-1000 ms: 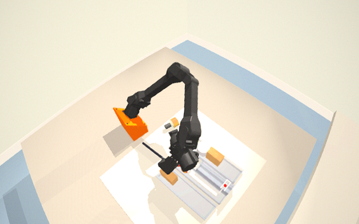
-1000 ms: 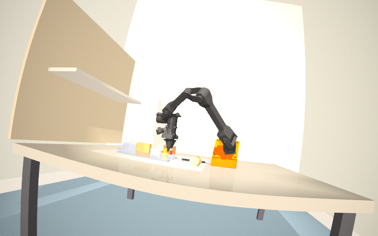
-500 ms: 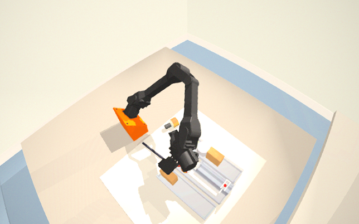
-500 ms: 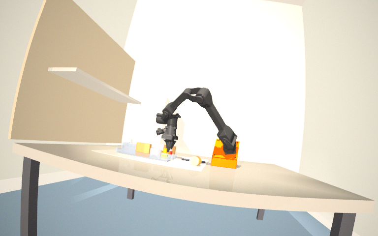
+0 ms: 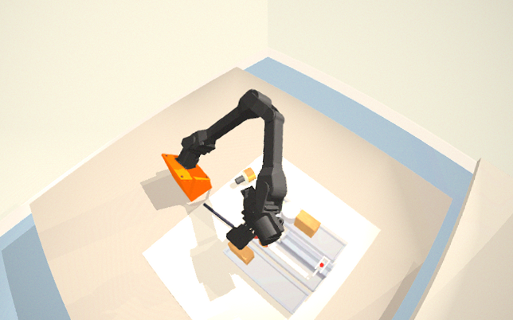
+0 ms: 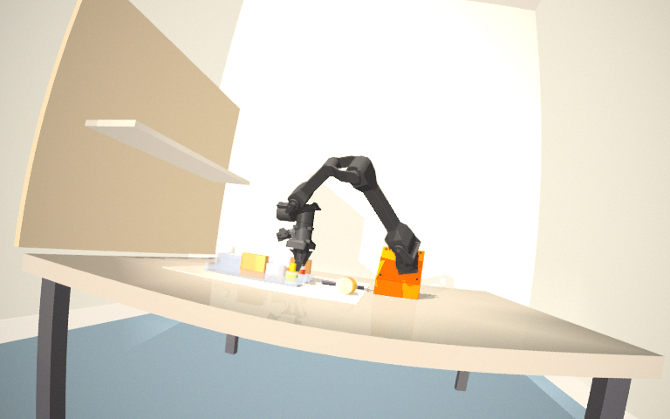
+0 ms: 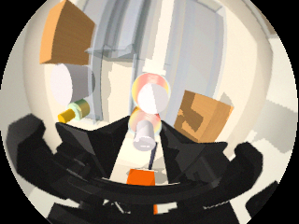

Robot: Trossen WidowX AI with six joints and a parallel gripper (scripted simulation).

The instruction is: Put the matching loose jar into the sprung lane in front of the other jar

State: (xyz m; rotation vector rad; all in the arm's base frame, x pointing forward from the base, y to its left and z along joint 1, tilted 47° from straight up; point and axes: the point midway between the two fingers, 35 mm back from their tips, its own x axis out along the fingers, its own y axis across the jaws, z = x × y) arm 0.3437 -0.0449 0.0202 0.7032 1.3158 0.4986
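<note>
My gripper (image 7: pixel 145 121) (image 6: pixel 299 269) points down and is shut on a jar (image 7: pixel 144 139) with a pale grey knob lid and a red-orange body. The held jar is at the front end of the sprung lane. Directly behind it, a jar (image 7: pixel 152 96) with a white lid and red-orange rim stands in the lane; the two look close together, and whether they touch cannot be told. The white pusher plate (image 7: pixel 155 66) shows behind that jar, with a pale strip (image 7: pixel 162 37) running back. The front stop and the held jar's base are hidden by the fingers.
Wooden blocks (image 5: pixel 306 223) (image 5: pixel 240 253) (image 7: pixel 67 35) (image 7: pixel 203 117) stand on both sides. A white cylinder (image 7: pixel 70 84) (image 6: pixel 276 271) and a green jar with a yellow lid (image 7: pixel 78 109) are on one side. An orange-cream jar (image 5: pixel 248 175) (image 6: pixel 346 285) and a black rod (image 5: pixel 218 215) lie nearer the base.
</note>
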